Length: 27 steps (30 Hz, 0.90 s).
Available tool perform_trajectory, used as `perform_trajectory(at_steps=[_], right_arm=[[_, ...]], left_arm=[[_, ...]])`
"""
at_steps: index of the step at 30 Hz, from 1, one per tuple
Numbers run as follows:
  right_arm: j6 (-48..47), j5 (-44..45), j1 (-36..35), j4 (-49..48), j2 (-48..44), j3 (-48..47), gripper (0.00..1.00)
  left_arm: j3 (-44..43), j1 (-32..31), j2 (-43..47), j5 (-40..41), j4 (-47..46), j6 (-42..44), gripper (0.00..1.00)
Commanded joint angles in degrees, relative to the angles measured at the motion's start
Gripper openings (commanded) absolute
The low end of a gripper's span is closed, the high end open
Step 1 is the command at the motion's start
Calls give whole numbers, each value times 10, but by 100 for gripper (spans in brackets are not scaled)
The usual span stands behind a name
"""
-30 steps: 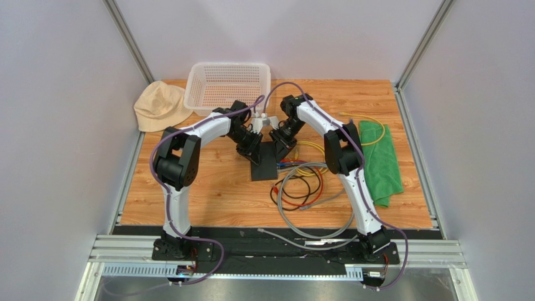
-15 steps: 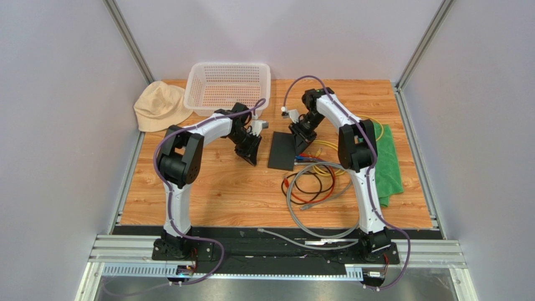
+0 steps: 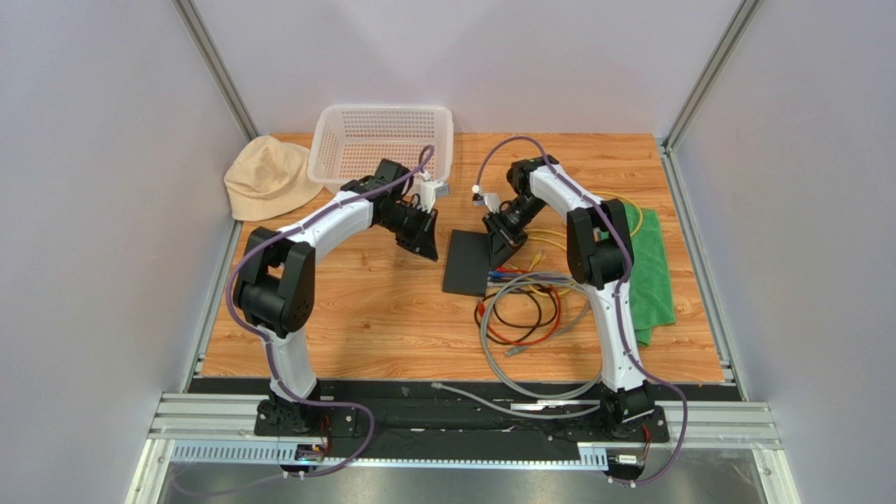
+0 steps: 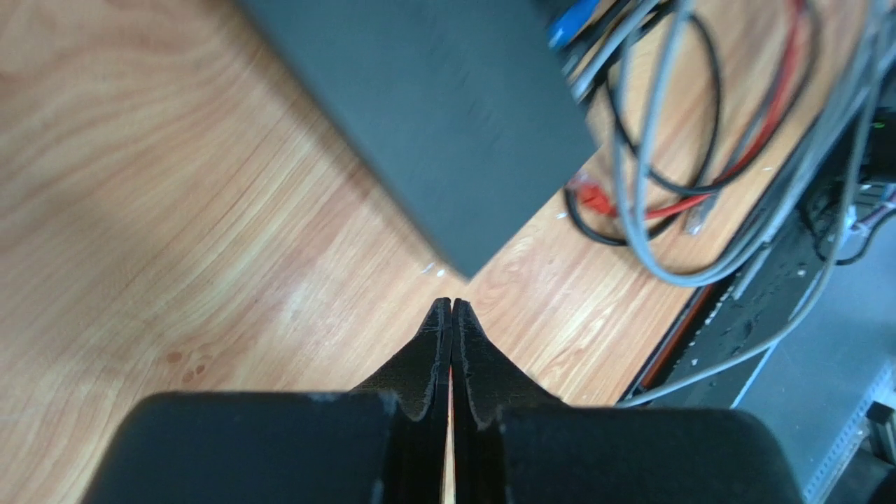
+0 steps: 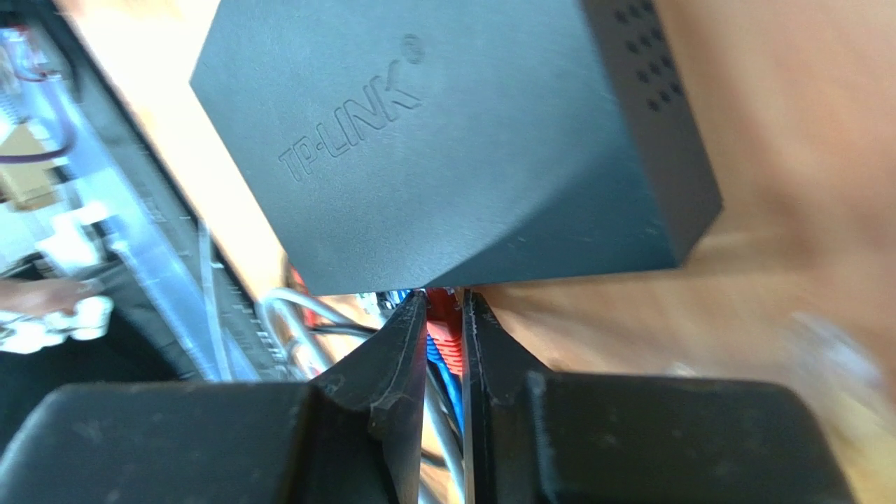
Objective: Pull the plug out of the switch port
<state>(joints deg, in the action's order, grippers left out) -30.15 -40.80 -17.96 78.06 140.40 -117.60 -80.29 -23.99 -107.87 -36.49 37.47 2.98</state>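
Observation:
The switch [image 3: 467, 263] is a flat black box lying mid-table; it fills the top of the right wrist view [image 5: 452, 147] and shows in the left wrist view [image 4: 421, 105]. A red plug [image 5: 444, 320] sits at the switch's cable edge, beside a blue plug [image 5: 429, 352]. My right gripper [image 5: 443, 305] is shut on the red plug, one finger on each side; from above that gripper [image 3: 499, 244] stands at the switch's far right corner. My left gripper [image 4: 451, 307] is shut on nothing, its tips just off the switch's corner, to the switch's left [image 3: 429, 244].
Coiled grey, red, black and yellow cables [image 3: 526, 310] lie right of and in front of the switch. A white basket [image 3: 384, 147] and a beige hat [image 3: 271, 176] sit at the back left. A green cloth [image 3: 642, 273] lies along the right edge.
The left gripper has come off the switch, risen and shut. The right gripper has stayed on the plug; the switch has slid to the right with it.

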Motion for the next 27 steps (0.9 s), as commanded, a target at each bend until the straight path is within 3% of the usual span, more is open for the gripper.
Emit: perform_trajectory(at_steps=[1,13,18,27], right_arm=[[40,-52,-48,103,-3,8,0],[45,-36,-42,96,42,-20,0],[33,24,-31,94,34,-24,0],[-10,104,-4,100,-8,-42,0]], left_arm=[[2,-5,14,-45,-51,-6,0],[-66,-41,-111,29,-21,-22,0],[-73,-43,-131,77,-9,-23,0],[-79,-45,-142,86,-5,-16,0]])
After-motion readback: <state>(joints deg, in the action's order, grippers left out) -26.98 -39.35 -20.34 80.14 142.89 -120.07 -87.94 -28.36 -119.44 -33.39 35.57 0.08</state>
